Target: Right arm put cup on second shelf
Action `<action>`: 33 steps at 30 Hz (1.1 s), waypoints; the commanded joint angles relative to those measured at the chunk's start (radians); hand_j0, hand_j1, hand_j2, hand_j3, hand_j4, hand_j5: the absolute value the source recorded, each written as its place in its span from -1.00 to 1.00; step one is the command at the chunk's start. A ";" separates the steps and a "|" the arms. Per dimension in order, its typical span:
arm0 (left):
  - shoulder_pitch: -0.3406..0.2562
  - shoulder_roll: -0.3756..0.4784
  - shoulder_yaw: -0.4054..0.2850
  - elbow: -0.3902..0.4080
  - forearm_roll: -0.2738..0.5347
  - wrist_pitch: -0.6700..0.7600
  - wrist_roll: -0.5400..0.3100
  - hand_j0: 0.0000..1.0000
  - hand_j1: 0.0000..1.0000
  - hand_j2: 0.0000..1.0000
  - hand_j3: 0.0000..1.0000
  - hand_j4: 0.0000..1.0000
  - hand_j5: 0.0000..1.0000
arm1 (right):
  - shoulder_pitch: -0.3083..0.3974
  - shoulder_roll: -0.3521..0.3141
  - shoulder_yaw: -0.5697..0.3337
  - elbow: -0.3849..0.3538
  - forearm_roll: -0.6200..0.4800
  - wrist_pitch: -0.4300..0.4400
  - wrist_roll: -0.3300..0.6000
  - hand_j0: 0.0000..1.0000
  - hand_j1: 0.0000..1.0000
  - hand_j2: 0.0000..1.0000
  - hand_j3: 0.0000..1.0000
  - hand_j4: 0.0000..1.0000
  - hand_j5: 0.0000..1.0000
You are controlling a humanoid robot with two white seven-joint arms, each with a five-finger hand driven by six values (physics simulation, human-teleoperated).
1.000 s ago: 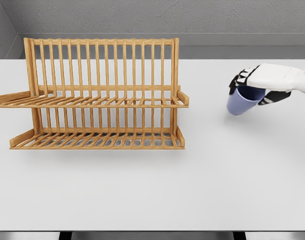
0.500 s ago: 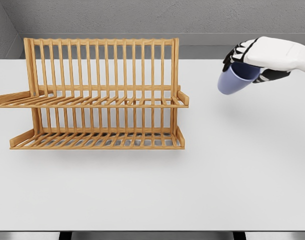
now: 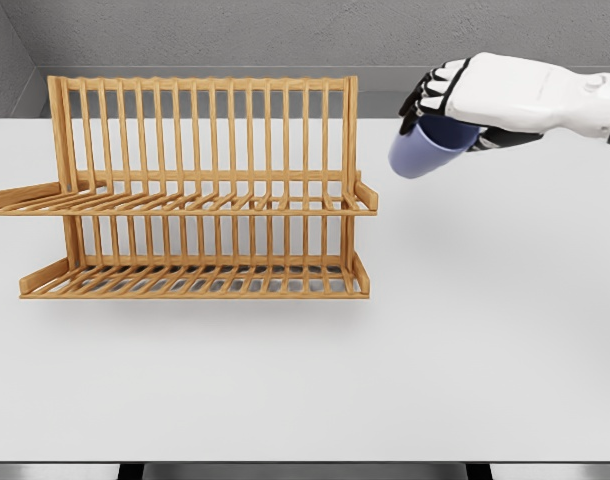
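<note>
The right robot hand (image 3: 447, 100), glossy white shell with black finger joints, is wrapped around a smooth periwinkle-blue cup (image 3: 422, 150), gripping it at the rim. The cup hangs tilted in the air, rounded base pointing down-left, just right of the wooden dish rack (image 3: 195, 190) and level with its upper tier. The rack has 2 slatted shelves of thin pale-wood dowels, standing on a matte white surface (image 3: 385, 380).
</note>
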 commanded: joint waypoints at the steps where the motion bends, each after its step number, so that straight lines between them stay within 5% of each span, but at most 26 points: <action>1: 0.000 0.000 0.000 0.000 0.000 0.000 0.000 1.00 1.00 1.00 1.00 1.00 1.00 | 0.000 0.008 -0.001 -0.006 -0.003 0.003 -0.001 0.10 0.10 0.10 0.10 0.10 0.10; 19: 0.000 0.000 0.000 0.000 0.000 0.000 0.000 1.00 1.00 1.00 1.00 1.00 1.00 | -0.020 0.084 0.050 -0.138 -0.002 0.003 -0.001 0.10 0.10 0.10 0.10 0.10 0.10; 33: 0.000 0.000 0.000 0.000 0.000 0.000 0.000 1.00 1.00 1.00 1.00 1.00 1.00 | -0.018 0.109 0.116 -0.138 0.031 0.003 -0.001 0.10 0.10 0.10 0.10 0.10 0.10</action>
